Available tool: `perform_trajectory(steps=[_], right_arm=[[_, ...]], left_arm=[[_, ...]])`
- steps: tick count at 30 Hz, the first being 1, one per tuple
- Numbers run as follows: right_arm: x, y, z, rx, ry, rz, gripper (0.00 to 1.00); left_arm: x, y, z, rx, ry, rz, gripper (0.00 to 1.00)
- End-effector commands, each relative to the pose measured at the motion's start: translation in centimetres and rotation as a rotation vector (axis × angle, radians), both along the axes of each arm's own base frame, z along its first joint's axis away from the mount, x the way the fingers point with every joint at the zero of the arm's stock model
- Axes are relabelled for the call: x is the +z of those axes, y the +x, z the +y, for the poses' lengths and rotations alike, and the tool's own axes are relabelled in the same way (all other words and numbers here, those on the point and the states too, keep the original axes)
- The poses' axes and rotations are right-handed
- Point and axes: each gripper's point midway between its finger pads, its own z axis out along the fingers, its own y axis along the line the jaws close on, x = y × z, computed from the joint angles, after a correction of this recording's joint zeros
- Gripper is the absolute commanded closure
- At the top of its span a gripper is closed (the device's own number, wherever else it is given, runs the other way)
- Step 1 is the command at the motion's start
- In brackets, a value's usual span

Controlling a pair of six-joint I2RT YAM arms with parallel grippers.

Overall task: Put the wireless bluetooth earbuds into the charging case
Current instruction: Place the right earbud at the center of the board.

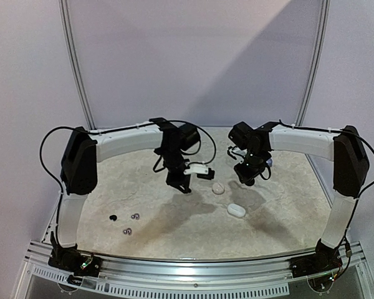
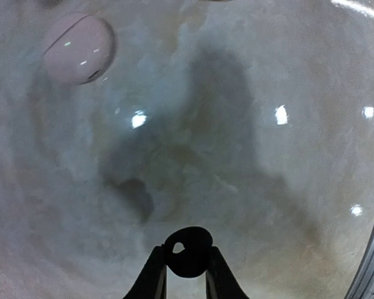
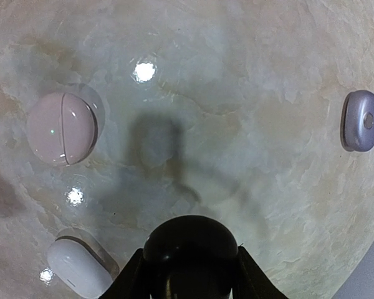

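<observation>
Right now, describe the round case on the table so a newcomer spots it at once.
On the marbled table, look to the middle of its surface. The round case lies there, just beyond the white case and a little to its left. It is a pale pink dome with a seam line across it, while its neighbour is white and oblong.

Right gripper, closed against both sides of a black domed object, above the marbled surface. Pale round case, closed, lies near a white oblong case; a lavender case lies well apart, nearer the surface's edge.
</observation>
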Motion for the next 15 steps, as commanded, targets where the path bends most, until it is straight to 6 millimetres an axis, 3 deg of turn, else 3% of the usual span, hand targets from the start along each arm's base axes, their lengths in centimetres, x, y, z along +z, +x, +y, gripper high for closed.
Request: perform_trajectory(steps=[1,7,12,14,15], right_arm=[[0.8,-0.9,-0.8,-0.035,0.006,-0.018,0.88],[1.7,-0.8,-1.0,-0.044,0.014,-0.049,0.88],[2.2,-0.8,-1.1,-0.045,0.018,-0.059,0.88],[2.3,-1.0,-1.4,-0.049,0.013,-0.061,0.88],[2.3,-1.1,-1.5,-0.051,0.012,-0.063,0.88]], left_arm=[[-3.2,-4.3,-1.3,0.055,0.117,0.106,0.92],[-7.2,-7.2,-2.0,-0.114,0.320,-0.054,0.92],[-9.0,-8.3,-1.3,-0.191,0.416,-0.051,0.90],[-9.0,-8.5,-1.2,-0.198,0.422,-0.039,0.85],[-9.0,-8.5,-1.1,-0.201,0.423,-0.037,0.78]])
